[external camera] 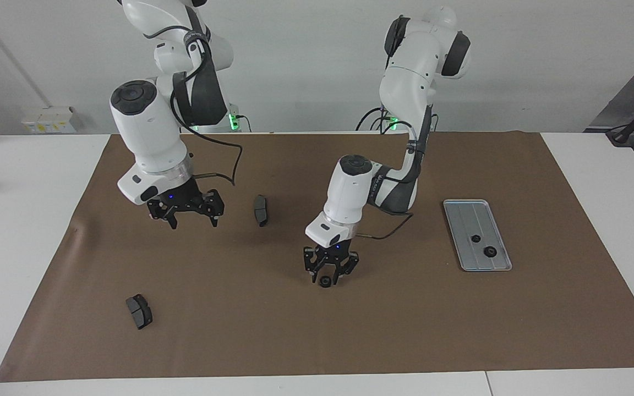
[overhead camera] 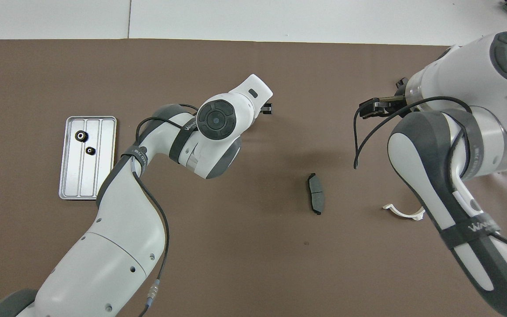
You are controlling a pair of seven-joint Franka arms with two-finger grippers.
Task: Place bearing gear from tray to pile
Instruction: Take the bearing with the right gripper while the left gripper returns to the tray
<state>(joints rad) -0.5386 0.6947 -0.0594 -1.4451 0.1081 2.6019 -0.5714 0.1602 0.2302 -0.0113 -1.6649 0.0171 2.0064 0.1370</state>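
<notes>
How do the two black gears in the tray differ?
Size: the farther gear, the one farther from the robots, is clearly larger than the nearer gear.
Place: the farther gear sits close to the end rim of the tray, while the nearer gear lies about mid-tray.
Shared: both are black and round, lie flat in the tray, and do not touch each other.

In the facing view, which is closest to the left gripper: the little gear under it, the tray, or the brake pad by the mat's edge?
From the left gripper:
1. Gear, on the mat right below it.
2. Tray, toward the left arm's end.
3. Brake pad, toward the right arm's end, farthest from the robots.
</notes>
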